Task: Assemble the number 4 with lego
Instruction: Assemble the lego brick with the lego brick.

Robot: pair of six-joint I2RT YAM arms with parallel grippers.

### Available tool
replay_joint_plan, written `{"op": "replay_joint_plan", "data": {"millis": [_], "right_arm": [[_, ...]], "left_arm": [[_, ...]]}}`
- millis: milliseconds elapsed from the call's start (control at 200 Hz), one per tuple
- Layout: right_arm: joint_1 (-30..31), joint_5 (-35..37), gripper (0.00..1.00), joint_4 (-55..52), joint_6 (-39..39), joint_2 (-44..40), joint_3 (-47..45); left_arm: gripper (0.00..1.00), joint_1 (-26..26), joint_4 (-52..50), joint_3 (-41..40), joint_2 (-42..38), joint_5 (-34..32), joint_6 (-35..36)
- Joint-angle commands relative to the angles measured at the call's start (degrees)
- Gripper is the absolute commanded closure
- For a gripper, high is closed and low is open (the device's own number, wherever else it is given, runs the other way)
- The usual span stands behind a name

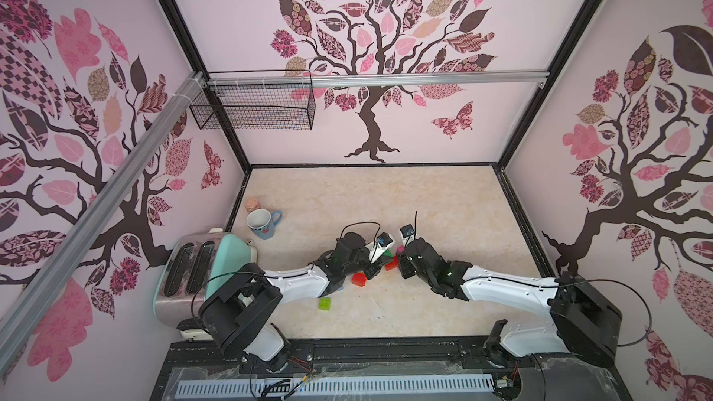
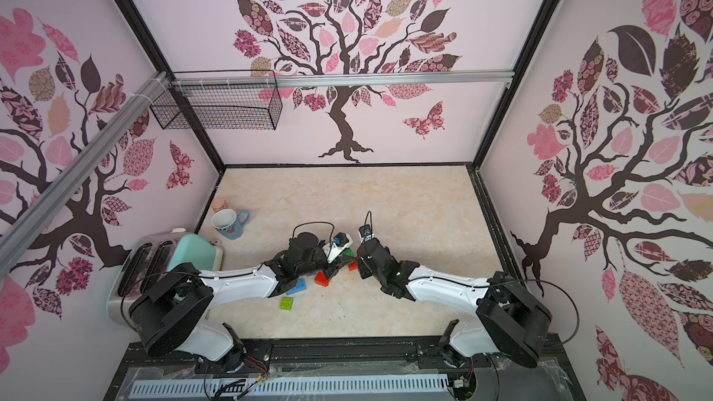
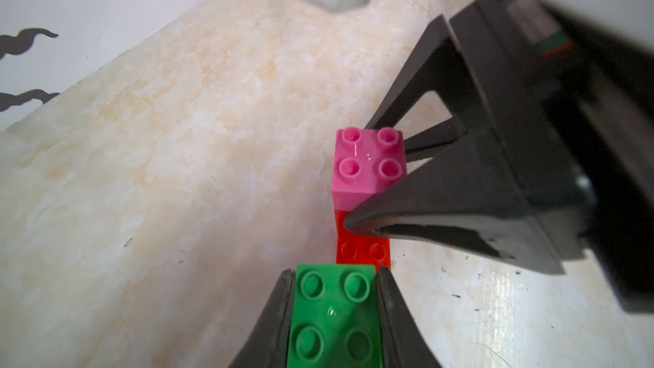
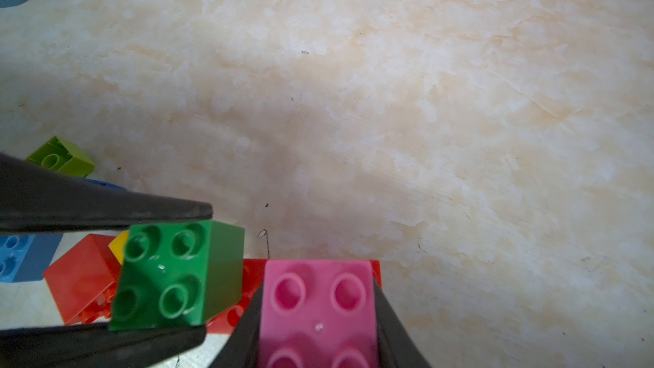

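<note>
So the green brick (image 3: 334, 313) is pinched narrow in the left gripper (image 3: 335, 272) and held by the free studs of the red brick (image 3: 362, 251), about mid-table. The pink brick (image 4: 318, 306) stacked on that red one is clamped by the right gripper (image 4: 318, 295). A lime brick (image 2: 286, 303) is left loose at roughly 7 o'clock. If green gets pressed down skewed, the studs could be missed and the red base levered up.
</note>
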Motion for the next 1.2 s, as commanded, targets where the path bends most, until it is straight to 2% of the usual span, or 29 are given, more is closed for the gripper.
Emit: {"op": "replay_joint_plan", "data": {"millis": [0, 190, 370, 675, 1191], "right_arm": [[0.1, -2.0, 1.0, -9.4, 0.5, 2.7, -2.0], [0.1, -2.1, 1.0, -9.5, 0.6, 2.8, -1.9], [0.2, -2.0, 1.0, -9.5, 0.7, 2.7, -1.9], [0.1, -2.3, 1.0, -9.6, 0.6, 3.2, -1.7], [0.1, -2.2, 1.0, -9.5, 0.5, 3.1, -1.6]], "left_arm": [[1.0, 0.2, 1.6, -0.9, 1.5, 1.3, -0.3], [1.0, 0.3, 1.1, -1.0, 1.9, 4.5, -0.7], [1.0, 1.0, -4.1, -1.3, -0.9, 4.2, -1.1], [1.0, 1.7, 1.5, -2.2, -0.6, 7.4, -6.8], [1.0, 1.7, -2.1, -2.8, 4.3, 6.4, 0.0]]}}
